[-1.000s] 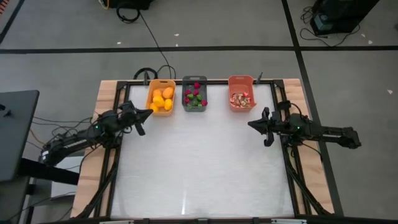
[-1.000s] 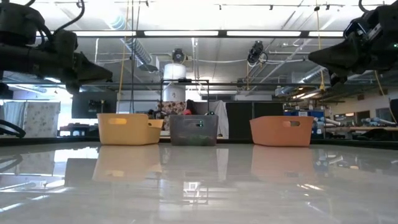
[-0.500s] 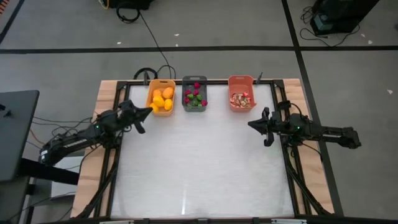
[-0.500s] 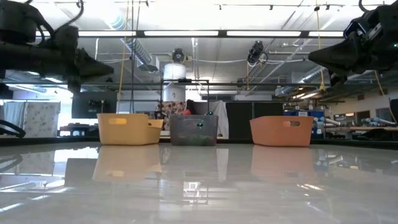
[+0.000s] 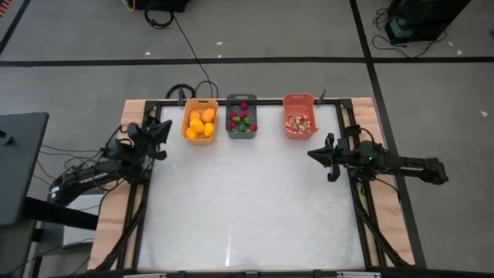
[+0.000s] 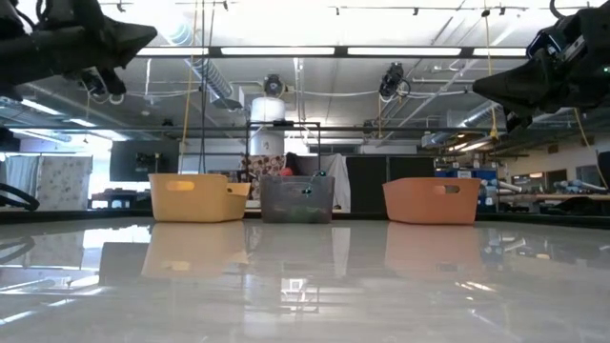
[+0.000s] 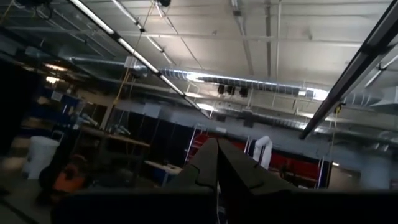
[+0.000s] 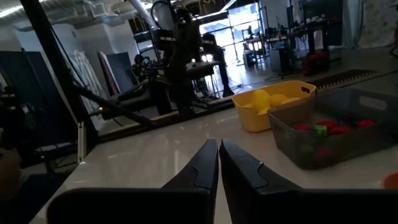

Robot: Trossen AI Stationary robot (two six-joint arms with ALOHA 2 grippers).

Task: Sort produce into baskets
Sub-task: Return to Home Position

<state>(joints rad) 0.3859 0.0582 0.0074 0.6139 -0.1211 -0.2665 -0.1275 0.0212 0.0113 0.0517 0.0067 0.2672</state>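
Produce (image 5: 201, 123) in baskets (image 5: 200, 101); left gripper (image 5: 162, 126) now farther back, apparently nose-up.

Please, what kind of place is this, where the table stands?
Most likely a robotics laboratory in an industrial hall. Bare ducts and strip lights run across the ceiling, cables lie on the concrete floor, and the left arm and the right arm flank a work table.

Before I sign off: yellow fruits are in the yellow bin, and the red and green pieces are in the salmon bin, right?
Not quite. The high view shows the red and green pieces in the dark grey bin, the middle one; the salmon bin holds pale slices. The yellow fruits are in the yellow bin, as you said.
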